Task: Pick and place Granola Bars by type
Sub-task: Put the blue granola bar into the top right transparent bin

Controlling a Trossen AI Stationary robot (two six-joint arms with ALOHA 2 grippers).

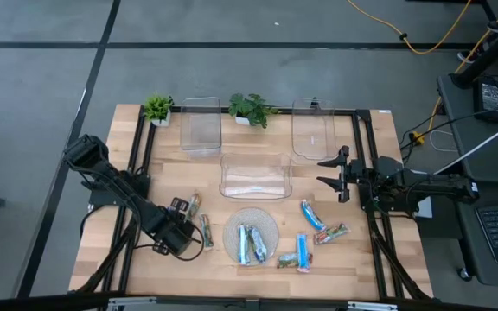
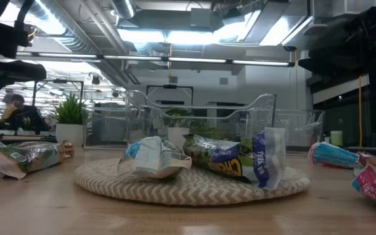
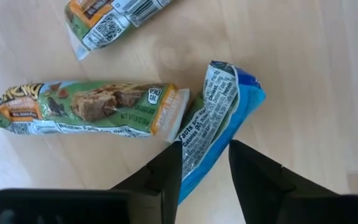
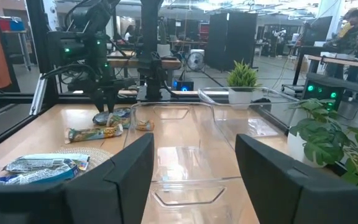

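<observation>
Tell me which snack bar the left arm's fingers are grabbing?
The blue-wrapped bar: it lies between the left gripper's fingers. The green-and-orange bar beside it and the one farther off sit outside them.

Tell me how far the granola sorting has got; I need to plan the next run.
Nothing sorted: the three clear bins look empty. In hand: the left gripper straddles a blue bar, closing. Left: every bar, including two on the woven mat. The right gripper waits open near the bins.
</observation>
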